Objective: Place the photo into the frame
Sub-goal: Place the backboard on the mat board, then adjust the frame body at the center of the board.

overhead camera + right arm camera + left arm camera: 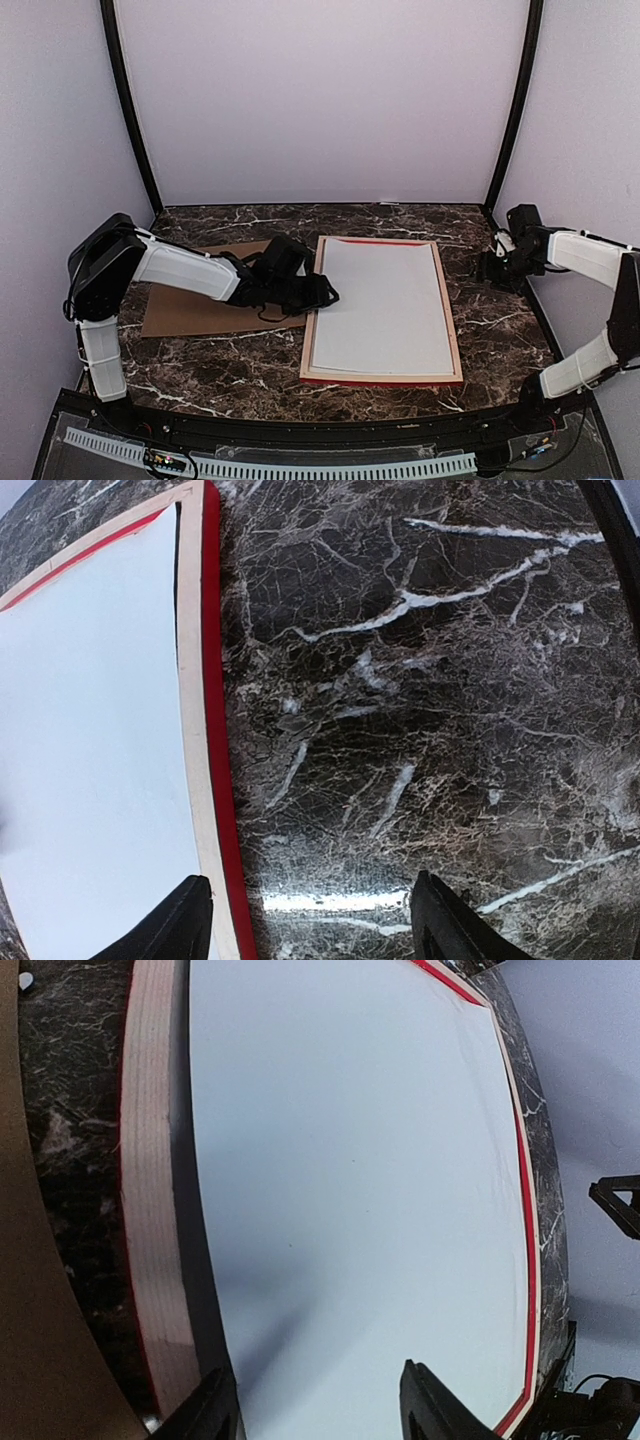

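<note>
Photo [360, 1190] face-down in frame [150, 1210], below left fingers [430, 1405]

Soft, even overhead light leaves faint shadows; a glare streak crosses the marble tabletop [420, 680], and both wrist views bow the straight rails of the frame [150, 1210].

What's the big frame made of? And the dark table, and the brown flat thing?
The frame looks like wood: its pale side shows thin layered stripes, like plywood, with red paint at the edge. The table looks like polished dark marble, white-veined and shiny, though it could be a printed surface. The brown board looks like matte cardboard, flat and dull.
</note>
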Tool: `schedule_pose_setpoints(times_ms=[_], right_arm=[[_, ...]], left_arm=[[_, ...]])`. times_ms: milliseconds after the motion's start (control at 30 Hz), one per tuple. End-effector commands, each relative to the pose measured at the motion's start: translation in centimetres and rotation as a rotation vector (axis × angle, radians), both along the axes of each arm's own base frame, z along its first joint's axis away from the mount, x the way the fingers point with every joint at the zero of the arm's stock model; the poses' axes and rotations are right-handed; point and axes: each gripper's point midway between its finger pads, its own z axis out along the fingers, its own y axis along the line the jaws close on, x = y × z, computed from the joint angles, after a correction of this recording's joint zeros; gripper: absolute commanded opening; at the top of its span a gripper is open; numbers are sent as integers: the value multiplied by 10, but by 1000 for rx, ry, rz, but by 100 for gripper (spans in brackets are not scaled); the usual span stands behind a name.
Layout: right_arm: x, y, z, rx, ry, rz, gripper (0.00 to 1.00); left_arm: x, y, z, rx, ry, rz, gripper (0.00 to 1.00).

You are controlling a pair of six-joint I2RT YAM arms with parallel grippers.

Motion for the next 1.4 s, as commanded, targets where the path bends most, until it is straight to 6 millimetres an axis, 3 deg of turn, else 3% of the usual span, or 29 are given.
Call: schedule_pose_setpoints(times_ms=[0, 300, 667, 867, 1067, 1367], right_arm=[[3, 11, -5, 0, -9, 31, 70], [9, 33, -10, 10, -14, 77, 71], [19, 58, -35, 21, 30, 139, 69], [19, 63, -48, 20, 66, 165, 61], [15, 70, -59, 14, 100, 200, 49], [12, 51, -59, -97, 137, 196, 31]], left_arm=[[7, 10, 6, 48, -27, 6, 58], [18, 28, 31, 141, -140, 1, 66], [25, 78, 54, 263, -183, -50, 74], [35, 105, 66, 274, -192, -28, 74], [43, 133, 63, 258, -148, -8, 75], [55, 190, 58, 326, -95, 37, 75]])
